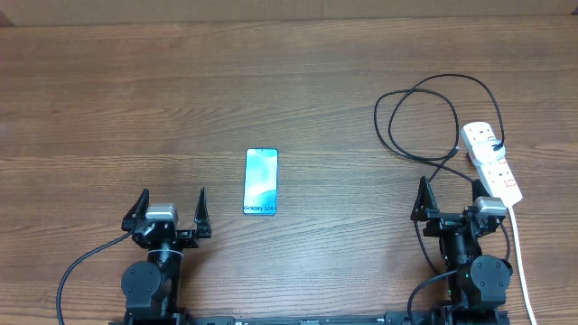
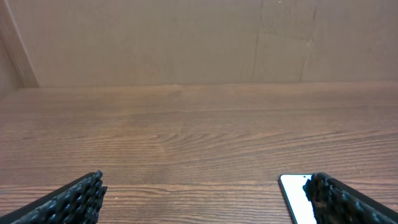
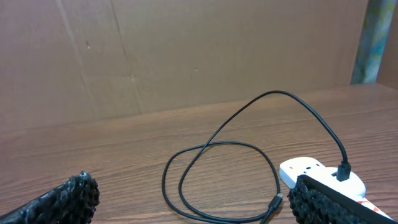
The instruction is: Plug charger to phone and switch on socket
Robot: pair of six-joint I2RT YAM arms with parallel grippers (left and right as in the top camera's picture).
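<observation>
The phone (image 1: pixel 261 181) lies flat at the table's middle, its blue-white screen facing up. The white socket (image 1: pixel 492 162) lies at the right, with the black charger (image 1: pixel 377 115) plugged into it and looped beyond. In the right wrist view, the charger's plug tip (image 3: pixel 277 200) rests on the wood just left of the socket (image 3: pixel 311 171). My left gripper (image 1: pixel 172 200) is open and empty, left of the phone (image 2: pixel 295 196). My right gripper (image 1: pixel 450 194) is open and empty, just in front of the plug tip and beside the socket.
The socket's thick white cord (image 1: pixel 522 262) runs toward the front edge, right of my right arm. A brown cardboard wall (image 2: pixel 199 37) stands along the back of the wooden table (image 1: pixel 135 108).
</observation>
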